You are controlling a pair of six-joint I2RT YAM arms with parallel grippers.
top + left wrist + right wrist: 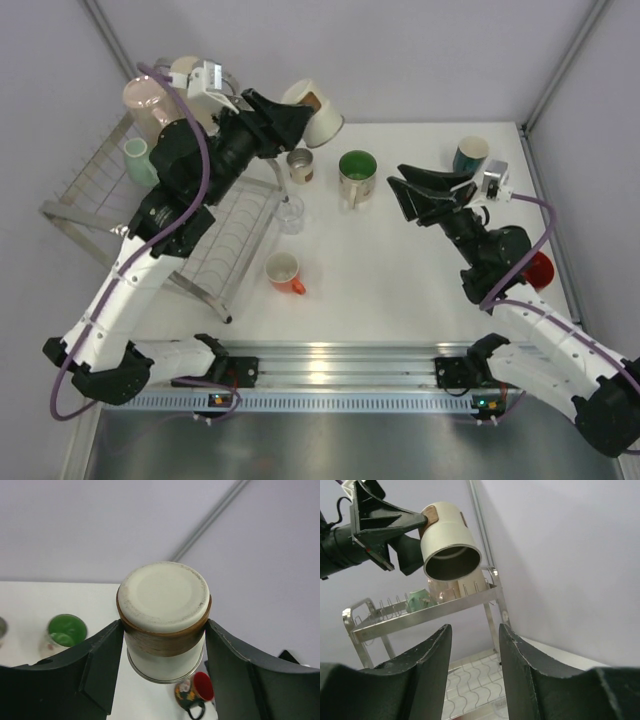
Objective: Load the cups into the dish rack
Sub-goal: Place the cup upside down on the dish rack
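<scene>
While the left gripper [164, 630] clamps the brown-banded white cup [322, 118] at its base, the cup hangs tilted in the air beside the dish rack's [88, 190] far right corner. The right gripper [474, 642] is partly spread and empty.

Cream cup [164, 615], brown band; green-inside mug [357, 168]; silver rack [435, 610].
</scene>
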